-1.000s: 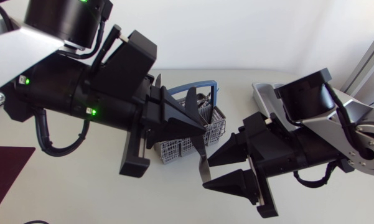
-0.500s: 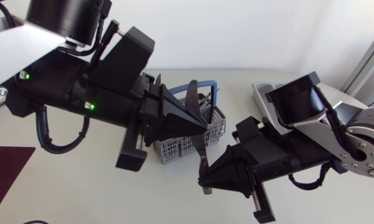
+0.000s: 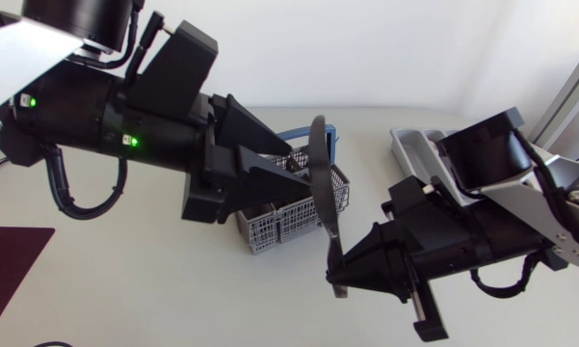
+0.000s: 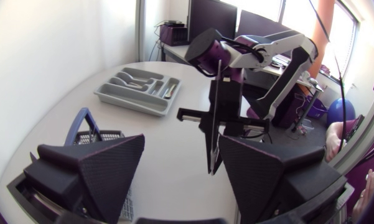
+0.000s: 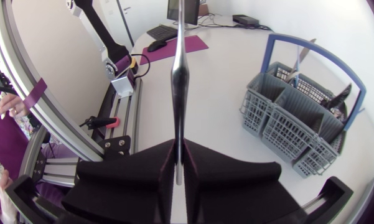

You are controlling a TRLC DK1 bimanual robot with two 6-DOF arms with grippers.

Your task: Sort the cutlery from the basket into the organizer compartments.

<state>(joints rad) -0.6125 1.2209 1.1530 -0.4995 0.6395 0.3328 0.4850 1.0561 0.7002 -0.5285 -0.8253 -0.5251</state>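
A pale, round-edged table (image 3: 125,289) is being shown under both arms, with a dark maroon mat (image 3: 10,265) lying at its corner on the left arm's side. The table (image 4: 168,124) is being seen by the left wrist camera between its own fingers, and by the right wrist camera the table (image 5: 236,68) and the mat (image 5: 180,46) are being seen past the gripper.

The grey basket (image 3: 294,207) with its blue handle is being half covered by the left arm from above. It is being shown whole beside the right gripper (image 5: 179,146), as basket (image 5: 299,118), with dark handles (image 5: 339,93) sticking up from its far cells. The grey organizer (image 3: 414,145) is being cut off by the right arm. From the left wrist the organizer (image 4: 137,93) is being seen beyond the basket (image 4: 90,134), several pieces (image 4: 127,81) lying in its compartments.

A long piece of cutlery (image 3: 321,173) is being held upright above the table, clamped at its lower end by the closed right gripper (image 3: 339,275). Its kind is being made clear from above, since the piece of cutlery (image 5: 179,68) is being seen as a knife and its lower end is being shown past the fingers. The left gripper (image 3: 303,173) is being held wide apart and is gripping nothing. The piece of cutlery (image 4: 214,112) is standing just ahead of the left gripper (image 4: 182,146), close to one finger, and contact cannot be told.

Small green lights (image 3: 130,143) are being shown on the left arm.
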